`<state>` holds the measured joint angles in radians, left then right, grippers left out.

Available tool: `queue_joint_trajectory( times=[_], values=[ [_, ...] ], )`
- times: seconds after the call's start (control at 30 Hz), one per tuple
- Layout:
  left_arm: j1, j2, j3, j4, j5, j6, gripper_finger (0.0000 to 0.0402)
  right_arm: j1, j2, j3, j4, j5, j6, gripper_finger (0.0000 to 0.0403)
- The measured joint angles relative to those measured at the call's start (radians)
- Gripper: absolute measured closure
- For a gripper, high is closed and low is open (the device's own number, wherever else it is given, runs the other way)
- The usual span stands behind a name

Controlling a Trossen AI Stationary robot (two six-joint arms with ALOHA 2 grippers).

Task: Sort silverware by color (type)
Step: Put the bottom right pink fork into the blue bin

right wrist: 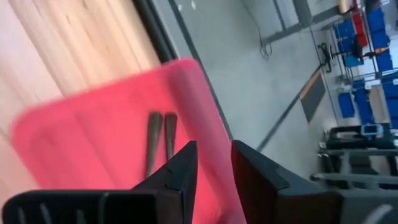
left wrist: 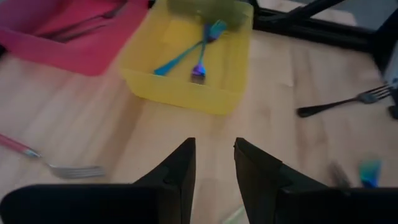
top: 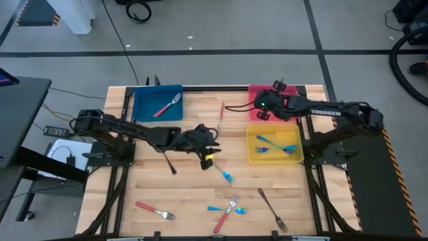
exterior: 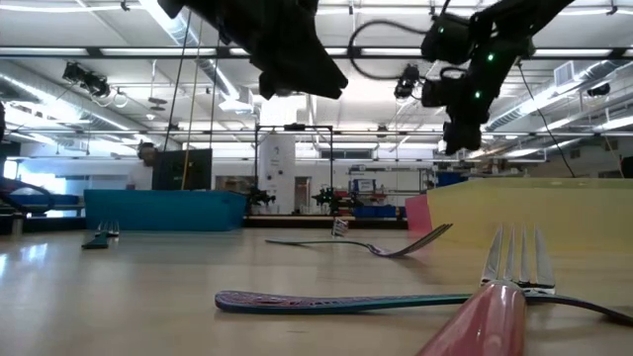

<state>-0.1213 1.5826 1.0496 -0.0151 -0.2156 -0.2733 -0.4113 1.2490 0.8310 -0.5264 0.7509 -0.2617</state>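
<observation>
Dark forks (right wrist: pixel 158 142) in the red tray (right wrist: pixel 93 143) show only from the two wrists, just beyond the narrow, empty right end effector (right wrist: pixel 211 163).

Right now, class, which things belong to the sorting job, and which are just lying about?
Job: loose forks; blue tray, red tray and yellow tray; left gripper; right gripper.
Lying about: floor cables; laptop.

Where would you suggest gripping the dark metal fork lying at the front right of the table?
Grip the dark fork mid-handle, coming straight down with the fingers across its width. It lies flat and diagonal, tines toward the front edge, with bare wood on both sides of the slim handle.
</observation>
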Motion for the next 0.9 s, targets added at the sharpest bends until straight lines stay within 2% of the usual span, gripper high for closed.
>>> queue_joint_trajectory(
  times=[0.33, 0.63, 0.77, 0.9],
  values=[
    [-0.103, 0.114, 0.000, 0.126, 0.000, -0.167, 0.0292, 0.114, -0.140, 0.000, -0.036, -0.019, 0.181, 0.0296],
    [-0.174, 0.179, 0.001, 0.232, 0.000, -0.291, 0.0292, 0.168, -0.185, 0.000, -0.084, -0.115, 0.313, 0.0296],
    [-0.197, 0.184, 0.000, 0.230, 0.000, -0.292, 0.0292, 0.184, -0.184, 0.000, -0.099, -0.245, 0.412, 0.0296],
    [-0.211, 0.184, 0.000, 0.215, 0.000, -0.270, 0.0292, 0.211, -0.183, 0.000, -0.114, -0.500, 0.523, 0.0296]
  ],
)
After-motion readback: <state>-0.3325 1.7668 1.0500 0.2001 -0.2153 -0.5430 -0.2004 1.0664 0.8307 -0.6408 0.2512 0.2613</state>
